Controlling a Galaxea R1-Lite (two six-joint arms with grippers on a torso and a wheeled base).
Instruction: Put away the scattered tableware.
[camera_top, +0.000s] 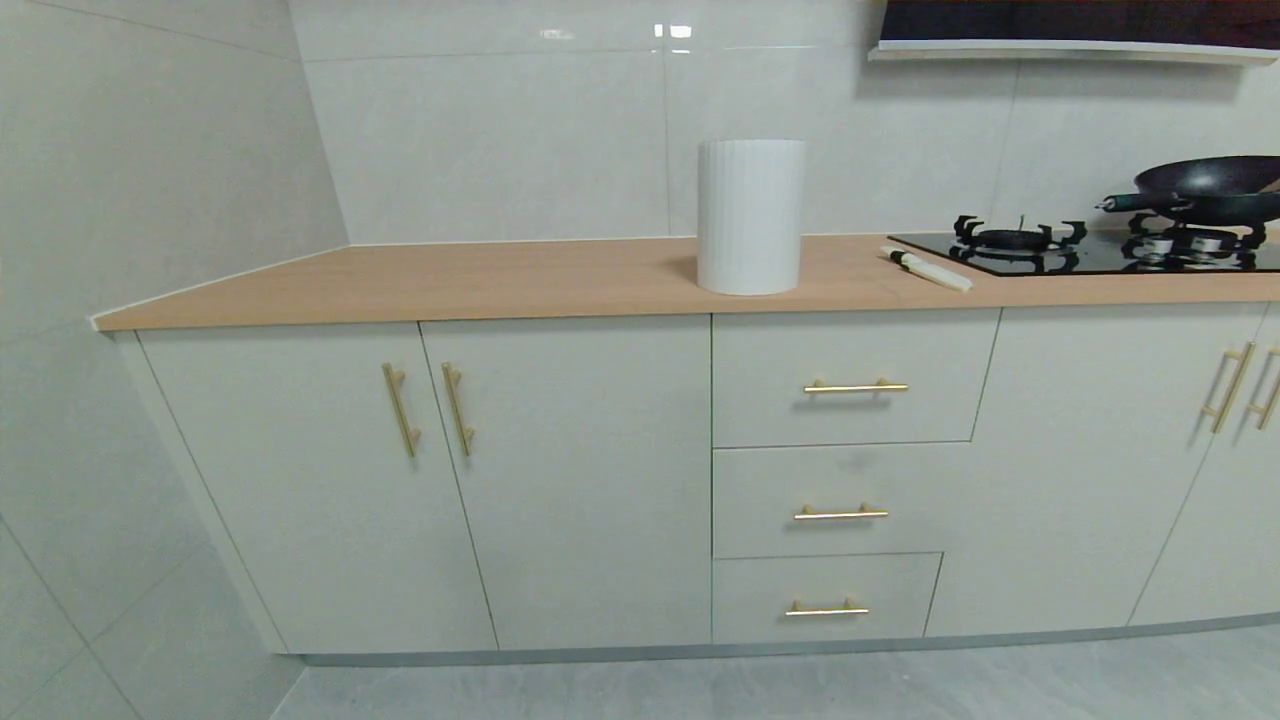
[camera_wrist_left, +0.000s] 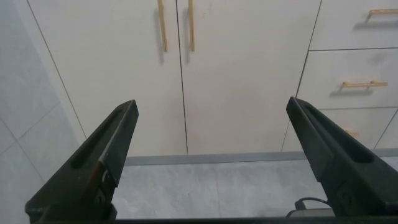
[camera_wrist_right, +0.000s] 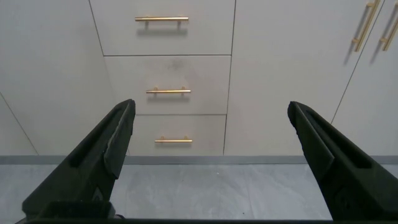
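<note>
Located on the worktop (camera_top: 450, 280): one pale, slender utensil (camera_top: 925, 268), lying flat just beside the hob (camera_top: 1090, 255), well apart from both arms. Standing upright nearby, toward the middle of the worktop: a white ribbed holder (camera_top: 750, 215), judged the likely destination. Cannot tell the utensil's exact kind; possibly chopsticks or a small knife.

Left gripper (camera_wrist_left: 210, 106): fingers (camera_wrist_left: 112, 146) spread wide, holding nothing, low before the cabinet doors (camera_wrist_left: 236, 74). Right gripper (camera_wrist_right: 210, 104): likewise spread wide and empty, low before the drawers (camera_wrist_right: 168, 74).

Hazards, as judged:
- Long approach from low down up to worktop height. Risk of striking the worktop edge or a drawer handle (camera_top: 855, 386) on the way.
- Thin, flat-lying item. Risk of scraping the surface, pinching off-centre, and flicking it toward the hob or over the front edge to the floor (camera_top: 800, 690).
- Closeness to the burner grate (camera_top: 1015, 238) and the pan (camera_top: 1210, 190). Risk of a wrist or elbow clipping either during the reach.
- Tall, light-looking holder. Risk of tipping it if nudged at the rim during insertion, or of missing the opening with a tilted grasp.
</note>
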